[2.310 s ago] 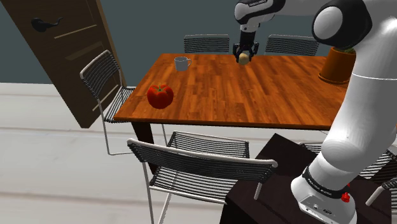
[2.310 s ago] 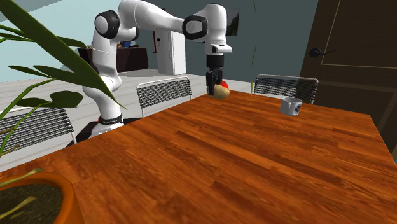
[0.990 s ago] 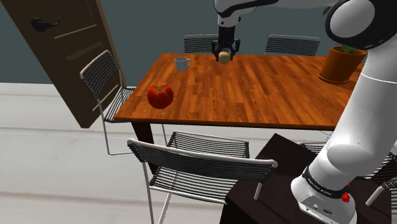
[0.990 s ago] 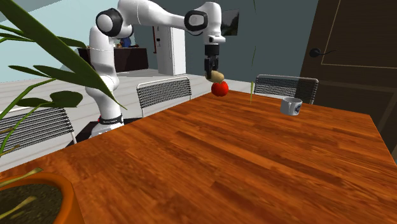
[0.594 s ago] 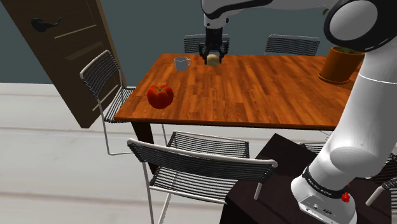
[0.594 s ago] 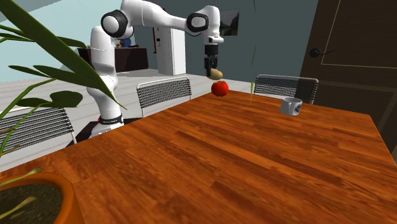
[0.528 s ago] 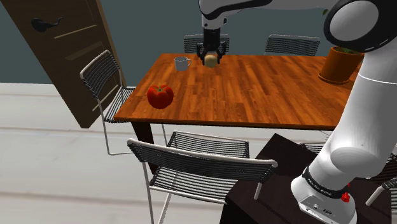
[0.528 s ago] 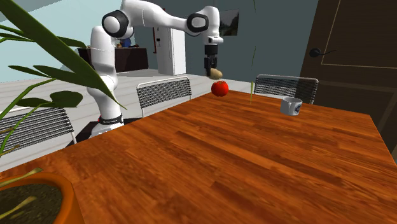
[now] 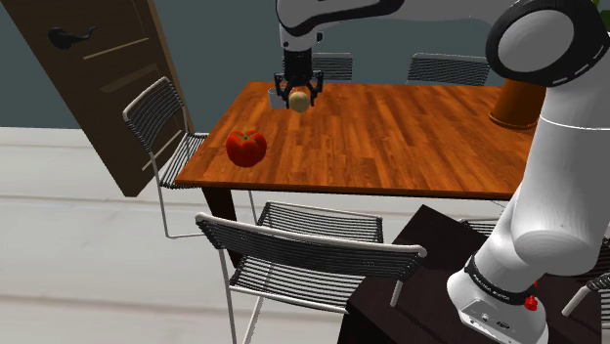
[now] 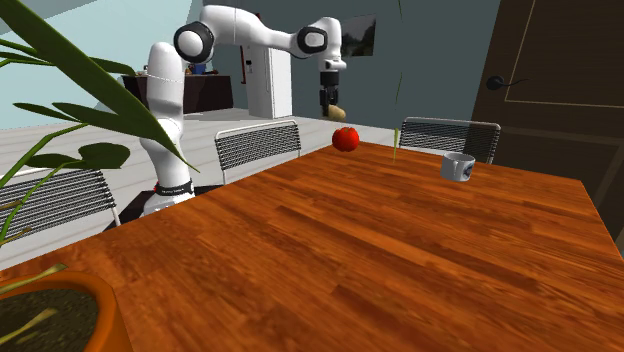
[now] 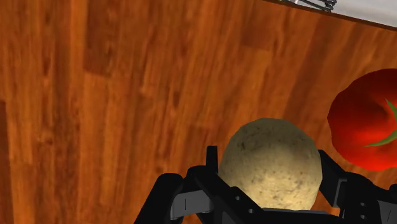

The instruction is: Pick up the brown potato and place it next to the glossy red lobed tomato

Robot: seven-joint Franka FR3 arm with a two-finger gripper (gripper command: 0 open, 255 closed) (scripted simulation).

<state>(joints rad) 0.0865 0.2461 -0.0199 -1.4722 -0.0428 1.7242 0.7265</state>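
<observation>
**A:** Where do we find the potato (image 11: 270, 164)?

**B:** Between the two black fingers (image 11: 213, 167) of the gripper (image 9: 299, 98). They are closed on it from both sides and stand only as far apart as the potato is wide. We see a pale, speckled, roundish lump (tan rather than deep brown), held in the air above the table (image 9: 411, 137).

**A:** And the tomato (image 9: 246, 147)?

**B:** It rests on the table near the corner at the shoulder view's lower left. It is red and lobed, with a green stalk. In that view the potato hangs up and to the right of it, clearly apart from it. In the second exterior view we see the potato above the tomato and slightly to its left, not touching it. In the wrist view the tomato lies on the wooden planks, just past one finger.

**A:** What else do we label?

**B:** A small grey mug (image 10: 458, 167) stands on the table, just left of the gripper in the shoulder view. Wire-backed chairs (image 9: 313, 254) stand around the table. An orange plant pot (image 9: 516, 98) sits at the shoulder view's right edge, and a dark brown door (image 9: 98, 88) is at its left.
</observation>
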